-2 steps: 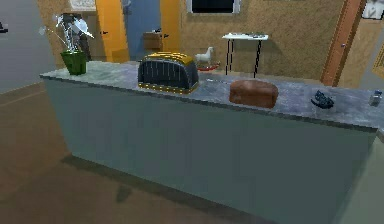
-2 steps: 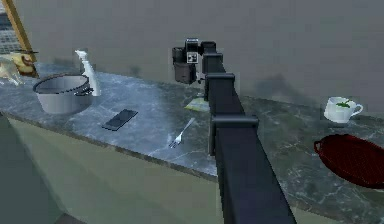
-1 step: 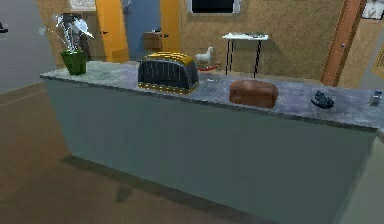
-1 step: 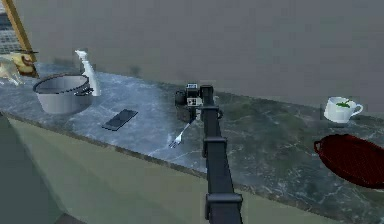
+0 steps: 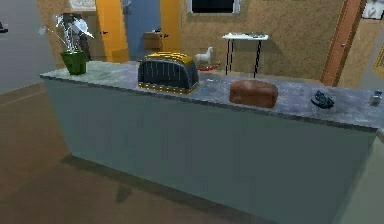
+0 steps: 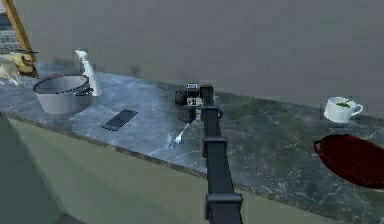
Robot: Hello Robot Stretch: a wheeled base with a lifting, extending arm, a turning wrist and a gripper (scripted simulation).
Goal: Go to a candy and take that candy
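Observation:
In the arm side view my arm (image 6: 213,150) reaches out over a grey marbled countertop (image 6: 270,130). The gripper (image 6: 186,98) is a dark body left of the two white marker squares, above the counter's middle. A silver fork (image 6: 179,137) lies on the stone just short of it. The gripper's far end is hard to make out, so I cannot tell whether it holds anything. Nothing on this counter has a shape or colour I can name as a candy.
Left of the gripper lie a dark flat phone (image 6: 120,120), a grey pot (image 6: 62,95) and a white spray bottle (image 6: 86,70). A white cup (image 6: 342,109) and a dark red pan (image 6: 352,160) stand right. The forward view's counter (image 5: 200,95) bears a plant (image 5: 73,45), toaster (image 5: 167,72), bread loaf (image 5: 253,93) and a small dark object (image 5: 322,99).

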